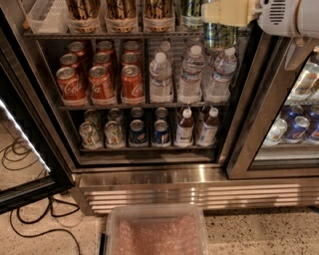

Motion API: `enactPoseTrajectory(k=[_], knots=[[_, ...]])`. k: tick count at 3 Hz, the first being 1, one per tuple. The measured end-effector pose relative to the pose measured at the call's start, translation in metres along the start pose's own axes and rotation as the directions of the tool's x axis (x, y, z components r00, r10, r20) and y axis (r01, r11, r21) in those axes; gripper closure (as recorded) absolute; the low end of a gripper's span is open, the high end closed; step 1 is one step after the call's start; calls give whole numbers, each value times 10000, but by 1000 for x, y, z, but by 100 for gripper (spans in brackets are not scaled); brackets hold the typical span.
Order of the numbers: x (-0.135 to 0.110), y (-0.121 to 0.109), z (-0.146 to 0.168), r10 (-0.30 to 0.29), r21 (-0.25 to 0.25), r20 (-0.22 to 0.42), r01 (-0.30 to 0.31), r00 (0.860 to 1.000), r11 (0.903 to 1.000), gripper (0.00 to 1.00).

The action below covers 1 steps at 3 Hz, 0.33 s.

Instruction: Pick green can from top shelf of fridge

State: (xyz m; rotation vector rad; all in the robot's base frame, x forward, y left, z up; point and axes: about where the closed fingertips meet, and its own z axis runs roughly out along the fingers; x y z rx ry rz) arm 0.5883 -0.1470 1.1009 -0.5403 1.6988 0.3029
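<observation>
My gripper [225, 14], with pale yellow fingers on a white arm, is at the top right of the open fridge [149, 174]. It is shut on the green can [220, 36], dark green with pale streaks, which hangs in front of the front rail of the top shelf [124, 35]. A second green can [192, 10] stands on the top shelf just left of the gripper. Its top is cut off by the frame edge.
Three gold-and-black cans [122, 10] stand on the top shelf in clear trays. Red cola cans [102, 79] and water bottles [192, 74] fill the rack below, small cans and bottles [144, 129] the lowest. Open door [30, 149] at left, closed glass door [284, 114] at right, clear bin [157, 231] on the floor.
</observation>
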Motion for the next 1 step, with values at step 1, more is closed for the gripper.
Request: enactPoseTrajectory(k=[1], knots=[[0,0,0,0,0,0,0,10000,10000,100]])
